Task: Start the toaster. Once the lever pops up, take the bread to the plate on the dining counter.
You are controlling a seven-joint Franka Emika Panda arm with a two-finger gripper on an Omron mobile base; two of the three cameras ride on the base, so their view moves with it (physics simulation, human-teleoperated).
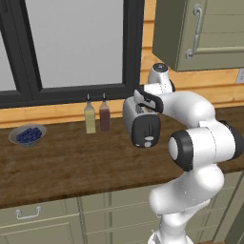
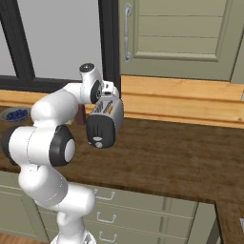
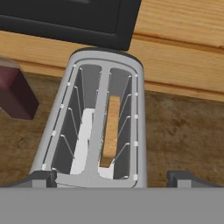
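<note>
Toaster (image 1: 144, 125) on the wooden kitchen counter (image 1: 71, 162), just right of two bottles (image 1: 96, 114); bread (image 3: 111, 130) edge-on, deep in its right slot; gripper (image 3: 113, 178) directly above the slots, fingertips (image 3: 37, 178) wide apart, holding nothing; starting step seemingly done, lever down; next move likely calls for waiting above the slots for the lever to pop up, then taking the bread.

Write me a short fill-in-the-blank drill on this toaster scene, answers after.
1. The bread sits in the toaster's ____ slot as the hand view shows it.
2. The bowl holds ____.
3. Two ____ stand between the bowl and the toaster.
4. The gripper hangs ____ the toaster.

Answers: right; blueberries; bottles; above
</note>
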